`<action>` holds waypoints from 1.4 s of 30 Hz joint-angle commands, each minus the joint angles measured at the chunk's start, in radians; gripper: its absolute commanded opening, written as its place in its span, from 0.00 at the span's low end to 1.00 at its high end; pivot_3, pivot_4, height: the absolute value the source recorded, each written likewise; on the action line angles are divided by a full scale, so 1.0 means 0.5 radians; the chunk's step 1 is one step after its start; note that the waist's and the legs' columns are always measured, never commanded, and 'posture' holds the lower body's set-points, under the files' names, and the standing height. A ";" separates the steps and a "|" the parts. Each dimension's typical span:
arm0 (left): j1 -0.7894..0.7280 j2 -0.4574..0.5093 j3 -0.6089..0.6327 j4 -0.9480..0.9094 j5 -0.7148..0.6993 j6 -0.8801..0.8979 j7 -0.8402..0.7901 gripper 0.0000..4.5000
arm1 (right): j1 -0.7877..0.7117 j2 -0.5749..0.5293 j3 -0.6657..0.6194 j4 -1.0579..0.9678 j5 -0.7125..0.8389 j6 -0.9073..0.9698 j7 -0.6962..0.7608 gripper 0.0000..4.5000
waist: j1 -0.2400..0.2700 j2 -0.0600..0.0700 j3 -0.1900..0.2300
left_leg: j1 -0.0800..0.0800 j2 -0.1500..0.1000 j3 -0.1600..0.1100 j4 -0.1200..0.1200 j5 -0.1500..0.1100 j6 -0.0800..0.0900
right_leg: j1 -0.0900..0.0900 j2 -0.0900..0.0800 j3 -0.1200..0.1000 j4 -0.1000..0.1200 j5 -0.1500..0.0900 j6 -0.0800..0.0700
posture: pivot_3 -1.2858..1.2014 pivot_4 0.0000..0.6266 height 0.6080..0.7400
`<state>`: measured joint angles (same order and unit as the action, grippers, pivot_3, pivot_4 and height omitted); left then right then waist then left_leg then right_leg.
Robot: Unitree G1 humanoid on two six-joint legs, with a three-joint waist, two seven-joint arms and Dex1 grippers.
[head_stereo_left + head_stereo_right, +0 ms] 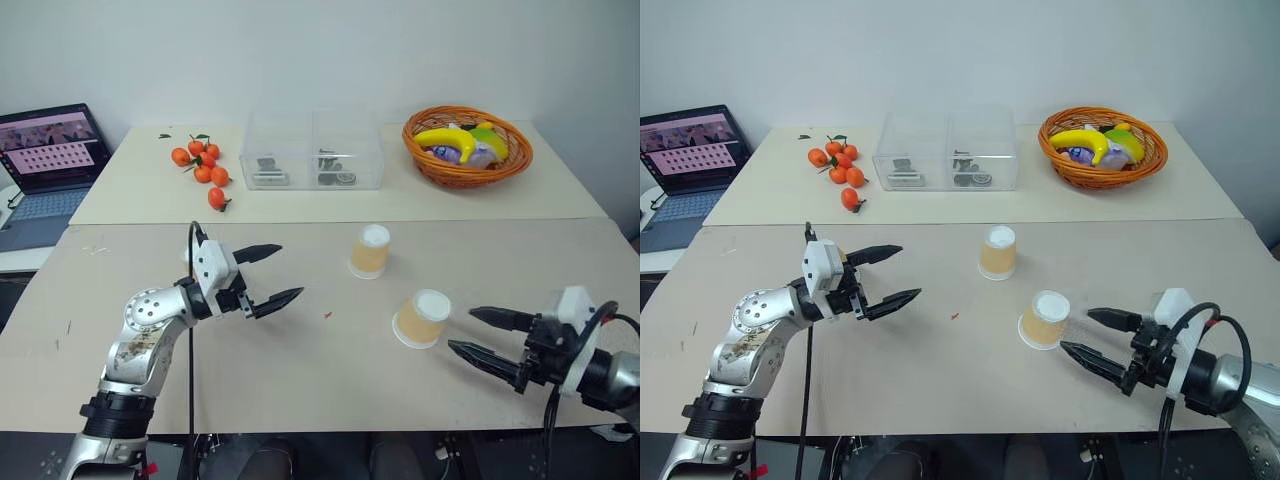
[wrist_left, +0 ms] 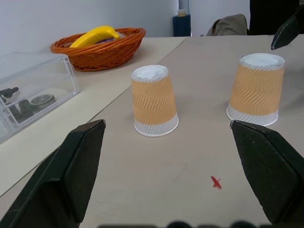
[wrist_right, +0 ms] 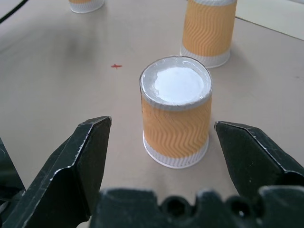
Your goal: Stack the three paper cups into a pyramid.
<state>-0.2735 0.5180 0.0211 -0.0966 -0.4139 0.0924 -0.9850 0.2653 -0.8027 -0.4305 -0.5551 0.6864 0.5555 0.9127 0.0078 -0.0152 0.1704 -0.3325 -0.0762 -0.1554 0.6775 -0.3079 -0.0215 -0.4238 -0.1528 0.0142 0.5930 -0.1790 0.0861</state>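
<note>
Two pale tables stand end to end before a white wall. On the near table [image 1: 330, 380] two cups sit upside down and well apart: the far cup [image 1: 370, 250] near the middle, the near cup [image 1: 421, 318] closer to the right gripper [image 1: 480, 333]. A third cup [image 3: 86, 4] peeks in at the edge of the right wrist view, beyond a small red mark [image 2: 216, 182].

No cup is stacked yet, so the job looks to be at its first pick. The right gripper's jaws are spread and empty, lined up on the near cup, which stands just ahead of the fingertips, not touched. The next move likely calls for easing forward until the cup sits between the fingers, then a gentle squeeze, since thin paper crushes easily. The left gripper [image 1: 276, 274] is also spread wide and empty, aimed across at both cups.

On the far table, a clear box [image 1: 312, 150] holds small dark items, a wicker basket [image 1: 467, 147] holds a banana and other fruit, and tangerines [image 1: 203, 168] lie loose beside a laptop [image 1: 45, 170].
</note>
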 commanded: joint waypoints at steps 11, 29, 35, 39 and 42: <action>0.131 -0.009 0.093 -0.205 -0.087 0.097 0.185 1.00 | -0.304 0.092 0.278 0.184 -0.106 -0.106 -0.027 0.92 | 0.002 0.000 0.000 | 0.000 0.000 0.000 0.001 0.000 0.000 | -0.001 0.001 0.000 0.000 0.005 -0.008 | 0.52 0.24 0.99; 0.429 -0.069 0.306 -0.546 -0.242 0.285 0.537 1.00 | -0.768 0.252 0.662 0.603 -0.263 -0.253 0.112 0.92 | -0.017 0.000 0.000 | 0.001 0.006 0.001 0.000 -0.001 -0.001 | -0.003 0.007 0.002 0.000 0.007 -0.012 | 0.52 0.24 0.99; 0.565 -0.103 0.433 -0.680 -0.402 0.422 0.682 1.00 | -0.877 0.306 0.695 0.745 -0.280 -0.293 0.143 0.67 | -0.024 0.000 0.000 | 0.001 0.006 0.002 0.000 -0.001 -0.002 | -0.003 0.008 0.003 0.000 0.008 -0.013 | 0.52 0.24 0.99; 0.706 -0.105 0.506 -0.770 -0.528 0.543 0.739 1.00 | -0.954 0.341 0.719 0.782 -0.308 -0.293 0.133 0.52 | -0.035 0.000 0.000 | 0.002 0.007 0.002 0.000 -0.001 -0.002 | -0.004 0.009 0.004 0.000 0.008 -0.014 | 0.52 0.24 0.99; 0.833 -0.106 0.540 -0.803 -0.547 0.551 0.748 1.00 | -1.016 0.337 0.743 0.797 -0.295 -0.276 0.176 0.52 | -0.040 0.000 0.000 | 0.002 0.007 0.002 0.000 -0.001 -0.002 | -0.003 0.009 0.004 0.000 0.008 -0.014 | 0.52 0.24 0.99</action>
<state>0.1256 0.4636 0.2634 -0.4550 -0.6699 0.3709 -0.6150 -0.2199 -0.6345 -0.0482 -0.1398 0.5304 0.4302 0.9853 -0.0120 -0.0151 0.1704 -0.3317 -0.0728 -0.1541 0.6777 -0.3087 -0.0225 -0.4257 -0.1482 0.0166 0.5931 -0.1749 0.0790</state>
